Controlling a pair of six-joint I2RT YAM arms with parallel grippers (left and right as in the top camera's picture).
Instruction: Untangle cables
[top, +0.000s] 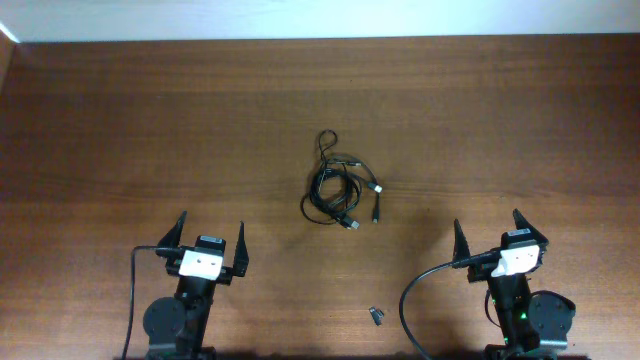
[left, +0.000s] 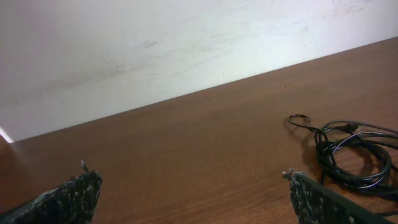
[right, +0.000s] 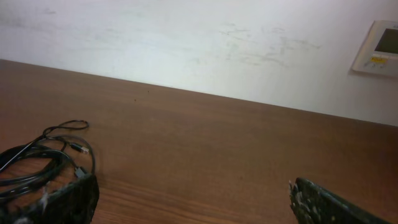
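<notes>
The cables (top: 340, 190) lie as one tangled heap of thin black cords in the middle of the table, with small silvery plugs sticking out on its right side. In the left wrist view the cables (left: 351, 152) sit at the right edge; in the right wrist view the cables (right: 43, 158) sit at the lower left. My left gripper (top: 209, 232) stands open near the front left, well short of the heap, nothing between its fingers. Near the front right my right gripper (top: 488, 230) is open and empty too.
A tiny dark loose piece (top: 376, 316) lies near the front edge between the arms. A thick black cord (top: 415, 300) loops from the right arm, another (top: 140, 290) from the left. A white wall rises behind the table's far edge (left: 186, 93).
</notes>
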